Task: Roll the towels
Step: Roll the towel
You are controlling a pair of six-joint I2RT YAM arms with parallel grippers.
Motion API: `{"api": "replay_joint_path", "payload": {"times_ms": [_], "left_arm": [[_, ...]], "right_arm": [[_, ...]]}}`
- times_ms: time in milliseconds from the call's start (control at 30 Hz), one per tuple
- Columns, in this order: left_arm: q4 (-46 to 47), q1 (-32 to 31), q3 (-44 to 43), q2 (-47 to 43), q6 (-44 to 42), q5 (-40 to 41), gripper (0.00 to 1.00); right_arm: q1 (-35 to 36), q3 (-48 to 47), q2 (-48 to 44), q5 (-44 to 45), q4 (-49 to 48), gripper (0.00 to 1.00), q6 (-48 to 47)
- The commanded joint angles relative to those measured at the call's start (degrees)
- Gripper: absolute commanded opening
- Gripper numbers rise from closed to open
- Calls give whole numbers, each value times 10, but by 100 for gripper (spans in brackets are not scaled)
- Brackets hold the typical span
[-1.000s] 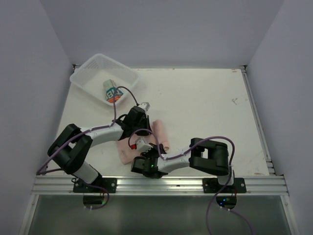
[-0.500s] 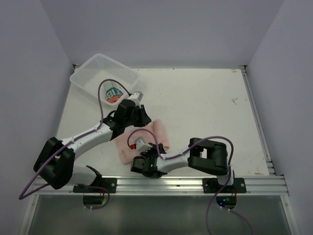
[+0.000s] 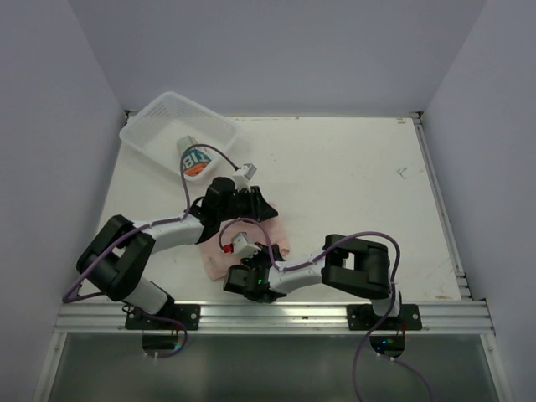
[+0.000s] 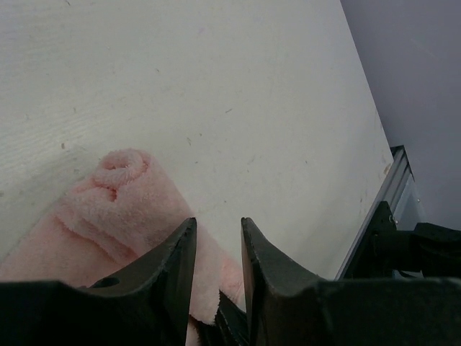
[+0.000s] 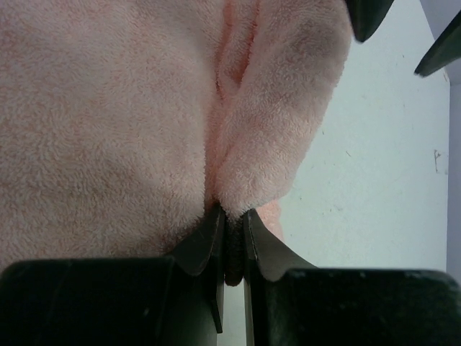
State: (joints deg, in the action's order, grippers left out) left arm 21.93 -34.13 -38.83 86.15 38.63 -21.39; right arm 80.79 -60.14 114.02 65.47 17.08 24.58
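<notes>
- Two towels: a pink towel (image 3: 213,260) and a printed towel (image 3: 194,157).
- One basket (image 3: 146,110) stands at the far left corner of the bench (image 3: 352,184). The printed towel lies inside it, rolled up.
- The pink towel lies on the bench close to the near edge, left of the middle. Its right side is curled into a roll and the rest lies flat. In the left wrist view the open end of the roll shows as a spiral.
- Two arms, both bent over the pink towel.
- The left arm (image 3: 167,228) rises from the near left edge, with its elbow folded out to the left. Its forearm runs to the right across the bench, ending at the far end of the pink roll.
- The left jaws are a little spread and grip nothing. Their tips are raised several centimetres above the roll, and pink cloth shows through the gap between them.
- The right arm (image 3: 306,272) rises from the near edge, right of the middle, with its elbow doubled back. Its forearm lies low along the near edge and points left.
- The right jaws are pressed together on a fold of the pink towel at its near end, at the foot of the roll.
</notes>
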Motion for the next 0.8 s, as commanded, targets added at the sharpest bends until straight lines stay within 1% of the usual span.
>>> {"api": "replay_joint_path", "payload": {"times_ms": [0, 67, 167, 400, 467, 600, 767], "left_arm": [[124, 3, 15, 34, 23, -60, 35], [156, 3, 24, 47, 30, -72, 35], [165, 3, 31, 69, 29, -72, 35], [127, 3, 53, 96, 11, -9, 34], [116, 3, 57, 97, 1, 4, 33], [87, 2, 70, 86, -16, 62, 33], [76, 1, 76, 92, -32, 92, 34]], "right_arm": [[-14, 18, 31, -112, -28, 0, 41], [-14, 15, 33, -112, -27, 0, 41], [-15, 15, 35, -114, -28, 0, 41], [-15, 22, 29, -116, -32, 0, 42], [-16, 24, 26, -117, -33, 0, 44], [-17, 29, 20, -121, -40, 0, 43], [-20, 28, 11, -126, -39, 0, 52]]}}
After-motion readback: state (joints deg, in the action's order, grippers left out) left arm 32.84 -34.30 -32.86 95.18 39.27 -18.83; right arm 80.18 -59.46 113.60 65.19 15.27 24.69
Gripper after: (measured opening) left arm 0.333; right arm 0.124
